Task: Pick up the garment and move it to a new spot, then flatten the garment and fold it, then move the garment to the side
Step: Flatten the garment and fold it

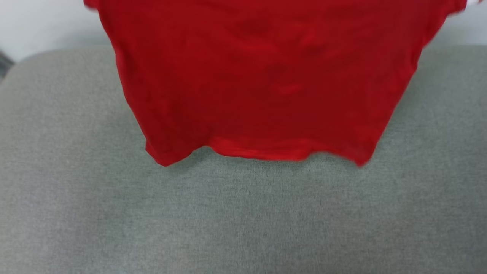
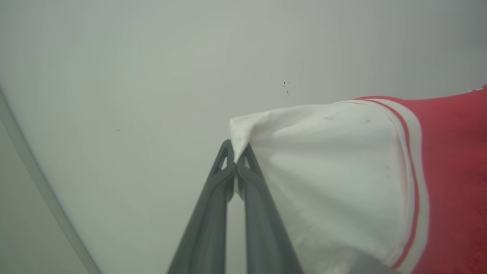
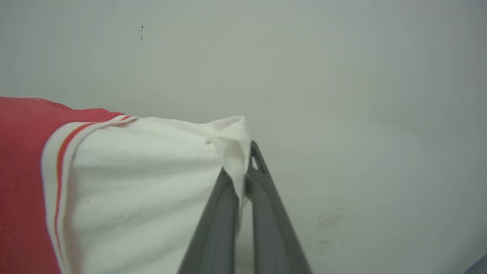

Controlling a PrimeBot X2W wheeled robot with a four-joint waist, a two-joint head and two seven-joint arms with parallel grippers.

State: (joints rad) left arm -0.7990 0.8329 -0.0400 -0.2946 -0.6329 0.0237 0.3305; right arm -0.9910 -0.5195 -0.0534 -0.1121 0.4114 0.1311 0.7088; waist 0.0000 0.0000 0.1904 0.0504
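The garment [image 1: 262, 80], a red jersey, hangs spread wide in the air above a grey cushioned surface [image 1: 243, 217], its lower hem loose and a little blurred. In the left wrist view my left gripper [image 2: 236, 156] is shut on a corner of the garment's white side panel [image 2: 331, 171], with red-and-white striped trim beside it. In the right wrist view my right gripper [image 3: 243, 160] is shut on the opposite white panel [image 3: 152, 182] of the garment. The print is hidden.
The grey cushioned surface fills the lower head view, with a rounded far left corner [image 1: 34, 61]. A plain pale wall [image 1: 45, 26] stands behind it and backs both wrist views.
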